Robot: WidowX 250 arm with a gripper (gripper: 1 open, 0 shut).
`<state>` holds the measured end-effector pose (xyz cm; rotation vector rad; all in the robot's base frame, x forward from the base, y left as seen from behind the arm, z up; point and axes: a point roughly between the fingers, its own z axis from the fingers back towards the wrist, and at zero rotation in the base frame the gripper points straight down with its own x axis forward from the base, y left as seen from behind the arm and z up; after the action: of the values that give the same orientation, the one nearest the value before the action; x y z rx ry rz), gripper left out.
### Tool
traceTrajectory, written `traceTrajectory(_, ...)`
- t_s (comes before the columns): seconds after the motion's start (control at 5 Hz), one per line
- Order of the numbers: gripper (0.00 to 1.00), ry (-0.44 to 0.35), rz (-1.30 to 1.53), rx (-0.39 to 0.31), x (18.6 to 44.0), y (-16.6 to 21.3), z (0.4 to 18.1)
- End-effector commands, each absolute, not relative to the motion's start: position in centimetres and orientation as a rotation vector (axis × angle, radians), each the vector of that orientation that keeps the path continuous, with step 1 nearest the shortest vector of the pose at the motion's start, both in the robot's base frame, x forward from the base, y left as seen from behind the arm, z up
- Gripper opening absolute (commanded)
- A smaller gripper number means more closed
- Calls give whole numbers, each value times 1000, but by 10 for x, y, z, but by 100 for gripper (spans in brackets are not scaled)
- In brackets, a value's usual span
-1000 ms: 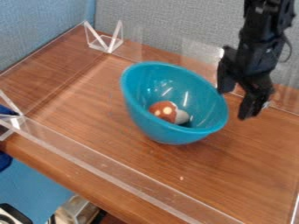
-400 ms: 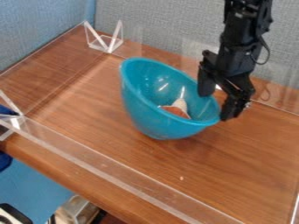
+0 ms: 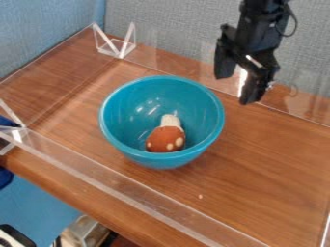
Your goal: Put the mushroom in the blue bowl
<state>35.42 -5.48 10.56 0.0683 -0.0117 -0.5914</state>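
Below and to the left of the black robot gripper (image 3: 246,81), whose jaws stand apart and empty, the small orange-capped toy mushroom (image 3: 164,138) lies inside the glossy turquoise-blue plastic bowl (image 3: 123,102).

No legible text or labels, as far as visible.

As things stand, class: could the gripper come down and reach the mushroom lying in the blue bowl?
Probably yes. The gripper hangs open above the table, behind the blue bowl. The mushroom lies uncovered on the bowl's floor, with nothing over it; only the rim stands between.
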Motion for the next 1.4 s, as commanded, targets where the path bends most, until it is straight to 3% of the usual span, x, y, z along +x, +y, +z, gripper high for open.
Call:
traceTrajectory(0.0,100,-76,-611,65,348,-50,127)
traceTrajectory(0.8,100,-30,-716,32,348,-7,85)
traceTrajectory(1.0,0,-18,-732,25,355,-3,69)
traceTrajectory(1.2,0,0,-735,17,358,7,51)
